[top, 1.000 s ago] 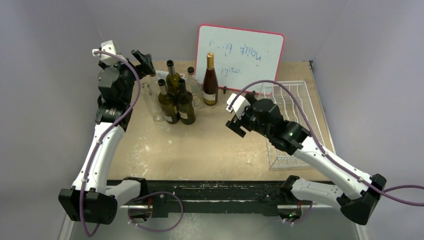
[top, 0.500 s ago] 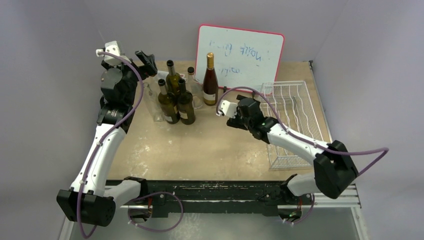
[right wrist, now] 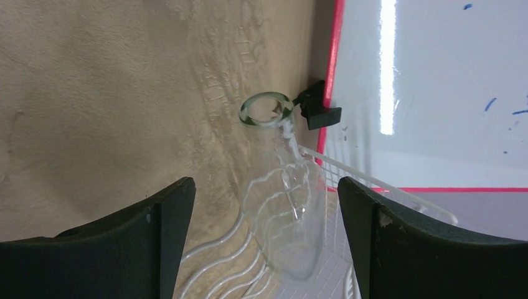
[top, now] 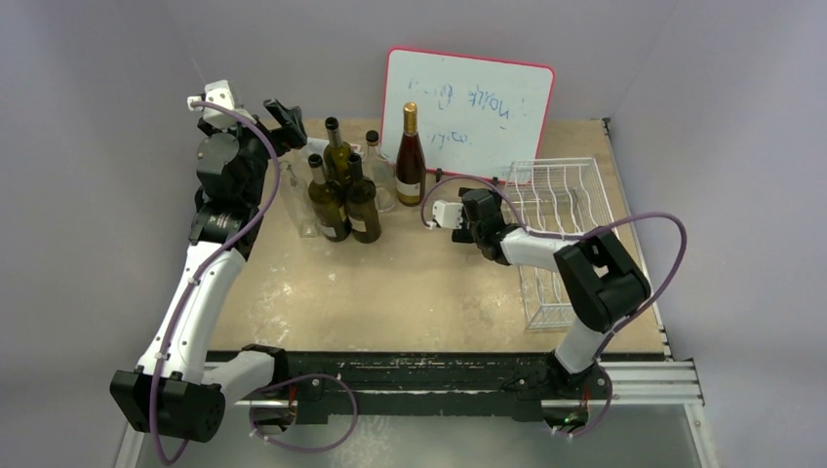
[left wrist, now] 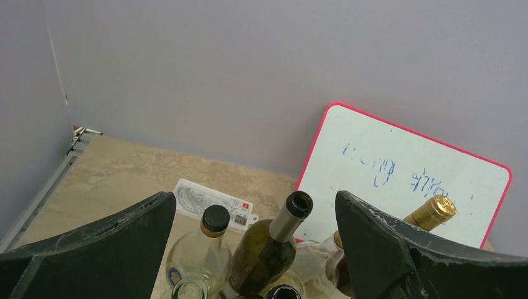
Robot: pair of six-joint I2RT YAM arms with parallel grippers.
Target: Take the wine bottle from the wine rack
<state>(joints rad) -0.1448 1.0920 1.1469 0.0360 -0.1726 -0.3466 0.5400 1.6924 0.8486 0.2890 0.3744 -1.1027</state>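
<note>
Right of centre on the table [top: 410,292], the right arm [top: 546,249] is folded sharply. Its elbow is raised at lower right, covering part of the wine rack [top: 571,210], and the forearm runs up and left to the wrist at the rack's left edge. On this arm the right jaws stand wide apart, one finger on each side of the wine bottle [right wrist: 283,212], neither touching the glass. The bottle is clear and uncapped. It lies on its side in the rack's wavy cradle, with its neck reaching past the rack's edge over the table. Its mouth is just beside the black foot [right wrist: 317,111] of the red-framed whiteboard [top: 468,107].

At upper left of the overhead frame, the left arm [top: 200,283] stretches up along the table's left side, its wrist turned toward the standing group of bottles [top: 346,190]. Here the left jaws are likewise wide apart, holding nothing, raised above those bottle tops.
</note>
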